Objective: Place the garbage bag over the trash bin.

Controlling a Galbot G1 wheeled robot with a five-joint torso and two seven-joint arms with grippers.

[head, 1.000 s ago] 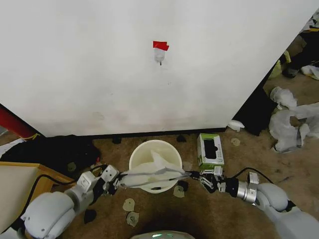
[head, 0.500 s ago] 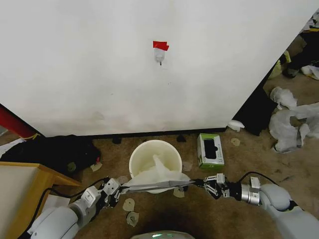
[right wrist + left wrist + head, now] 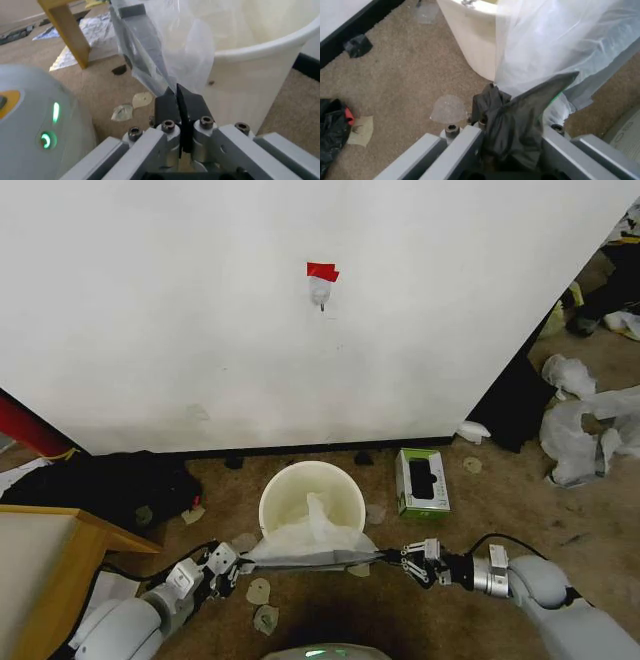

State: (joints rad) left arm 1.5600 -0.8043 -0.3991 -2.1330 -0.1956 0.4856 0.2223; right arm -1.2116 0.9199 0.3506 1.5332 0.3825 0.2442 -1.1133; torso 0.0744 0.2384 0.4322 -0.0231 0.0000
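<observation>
The cream-white trash bin (image 3: 305,485) stands on the carpet before the white wall. The thin translucent garbage bag (image 3: 312,538) is stretched across the bin's near rim, part of it hanging inside. My left gripper (image 3: 236,562) is shut on the bag's left edge, low at the bin's near left. My right gripper (image 3: 392,558) is shut on the bag's right edge, at the bin's near right. In the left wrist view the gripper (image 3: 492,95) pinches the film (image 3: 555,48) beside the bin wall (image 3: 472,41). In the right wrist view the shut gripper (image 3: 178,92) clamps the bag (image 3: 160,48) next to the bin (image 3: 250,75).
A green and white box (image 3: 422,482) stands right of the bin. A wooden table corner (image 3: 50,550) is at the left, with black cloth (image 3: 110,480) behind it. Heaps of white plastic sheeting (image 3: 590,420) lie far right. Small paper scraps (image 3: 260,592) dot the carpet.
Both grippers have pulled the bag's edge lower and nearer to me, off the bin's middle toward its near rim. The left arm has dropped down and back.
</observation>
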